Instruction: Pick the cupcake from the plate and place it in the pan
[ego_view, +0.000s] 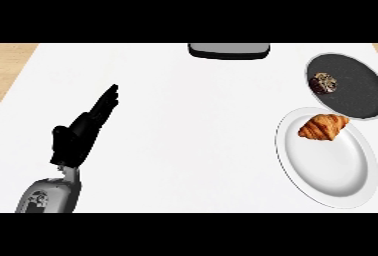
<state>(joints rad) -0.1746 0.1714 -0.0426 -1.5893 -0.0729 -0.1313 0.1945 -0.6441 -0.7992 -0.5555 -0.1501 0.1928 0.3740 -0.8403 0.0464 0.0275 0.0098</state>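
- The counter (184, 125) is white and takes up most of the view.
- The left hand (77, 132) is black and shows at the left side. Its fingers are straight and point up and to the right. It holds nothing.
- A grey forearm (50, 196) comes up from the bottom edge to that hand.
- The right hand does not show.
- The pan (354, 90) is dark and round. It sits at the far right, near the top.
- The cupcake (324, 83) is small and brown. It sits inside the pan, on the pan's left part.
- The plate (332, 170) is white and round. It lies just below the pan, and the plate's top edge overlaps the pan's lower rim.
- A golden croissant (322, 126) lies on the top part of the plate.
- A dark grey thing with round corners (228, 50) sits at the top edge, in the middle. Only part of it shows.
- The left hand is well apart from the pan and the plate.
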